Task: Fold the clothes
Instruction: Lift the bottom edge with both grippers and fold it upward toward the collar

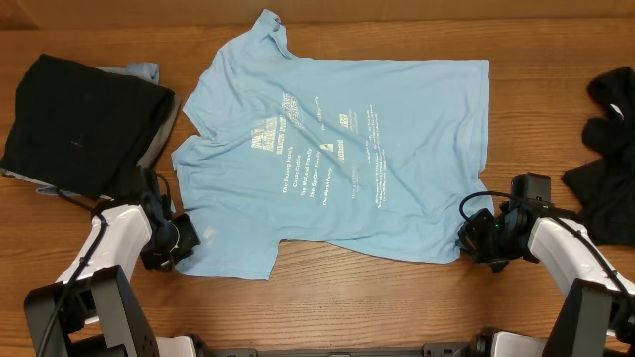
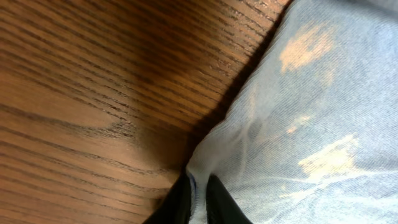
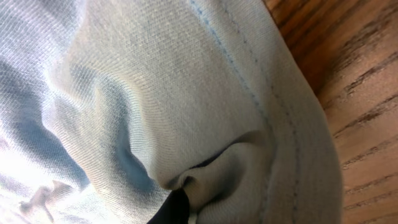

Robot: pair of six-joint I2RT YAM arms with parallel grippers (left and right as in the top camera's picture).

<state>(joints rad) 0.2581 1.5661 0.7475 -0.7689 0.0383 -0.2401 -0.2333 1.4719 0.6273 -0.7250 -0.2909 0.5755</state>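
The clothes include a light blue T-shirt (image 1: 337, 149) with white print, lying spread flat in the middle of the table. My left gripper (image 1: 184, 241) is at its near left corner. In the left wrist view its two black fingers (image 2: 217, 202) are pinched on the shirt's edge (image 2: 311, 124). My right gripper (image 1: 468, 238) is at the near right corner by the hem. In the right wrist view the fabric (image 3: 155, 93) bunches over one dark finger (image 3: 171, 211), and the other finger is hidden by cloth.
A folded black garment (image 1: 84, 124) lies on a grey one (image 1: 167, 127) at the far left, with a small blue piece (image 1: 144, 71) behind it. Another black garment (image 1: 610, 139) lies at the right edge. Bare wooden table (image 1: 377, 297) shows along the front.
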